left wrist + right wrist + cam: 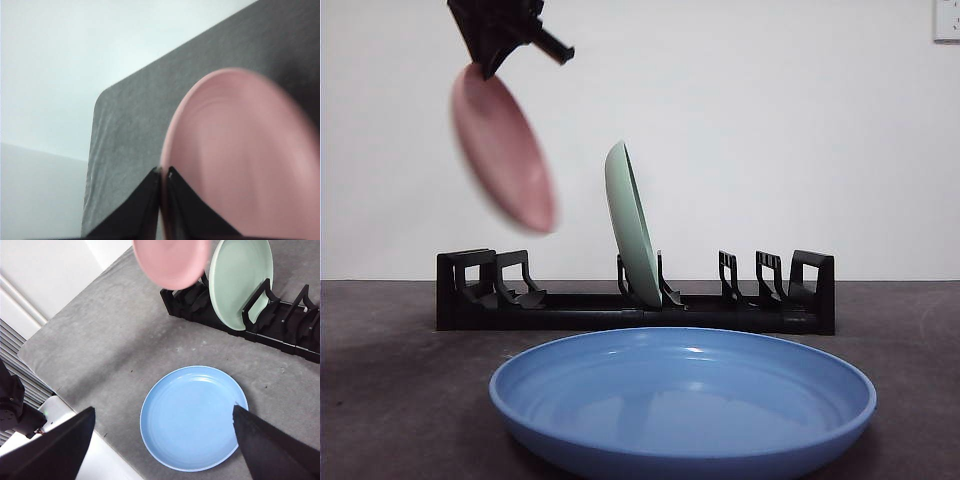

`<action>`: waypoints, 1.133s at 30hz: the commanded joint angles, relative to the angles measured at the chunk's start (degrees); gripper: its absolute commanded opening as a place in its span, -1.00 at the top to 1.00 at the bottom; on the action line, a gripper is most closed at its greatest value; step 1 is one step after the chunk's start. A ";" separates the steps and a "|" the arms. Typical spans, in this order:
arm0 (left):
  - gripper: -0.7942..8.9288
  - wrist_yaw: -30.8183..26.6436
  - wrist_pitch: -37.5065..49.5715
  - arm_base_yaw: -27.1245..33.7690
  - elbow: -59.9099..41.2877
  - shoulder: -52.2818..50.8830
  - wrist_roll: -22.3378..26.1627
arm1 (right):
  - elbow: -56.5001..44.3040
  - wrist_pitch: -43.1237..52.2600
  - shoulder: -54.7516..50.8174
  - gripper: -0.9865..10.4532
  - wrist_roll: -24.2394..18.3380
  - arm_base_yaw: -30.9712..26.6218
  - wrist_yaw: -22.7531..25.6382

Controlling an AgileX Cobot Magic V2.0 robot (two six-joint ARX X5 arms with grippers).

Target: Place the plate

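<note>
left gripper grips pink plate above black rack

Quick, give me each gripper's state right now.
Left gripper: shut on the pink plate, held above the rack.
Right gripper: open, holding nothing.

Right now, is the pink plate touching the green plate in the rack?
Apart. The front view shows white wall between the pink plate, held high by the left tool, and the green plate standing in the rack.
</note>
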 commanded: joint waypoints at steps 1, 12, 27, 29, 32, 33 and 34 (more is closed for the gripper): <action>0.81 -0.20 0.31 -1.16 2.25 -0.17 -0.15 | 0.94 0.28 0.24 0.06 -0.72 0.35 0.26; 0.81 -0.13 -8.35 -1.51 2.25 -7.45 -2.80 | 0.94 0.33 0.24 0.06 -0.63 0.35 0.26; 0.82 16.90 -22.45 -2.58 2.23 -22.16 -13.00 | 0.94 0.33 0.24 0.06 0.24 0.35 0.24; 0.82 18.97 -23.56 -3.26 2.19 -23.52 -13.75 | 0.94 0.33 0.24 0.06 0.28 0.35 0.26; 0.82 21.44 -24.24 -4.68 2.14 -25.53 -14.01 | 0.94 0.33 0.24 0.06 0.44 0.35 0.24; 0.82 22.91 -24.24 -5.31 2.03 -26.43 -14.03 | 0.94 0.33 0.24 0.06 0.44 0.35 0.24; 0.82 24.17 -24.22 -5.84 1.90 -27.12 -14.10 | 0.94 0.33 0.24 0.06 0.46 0.35 0.24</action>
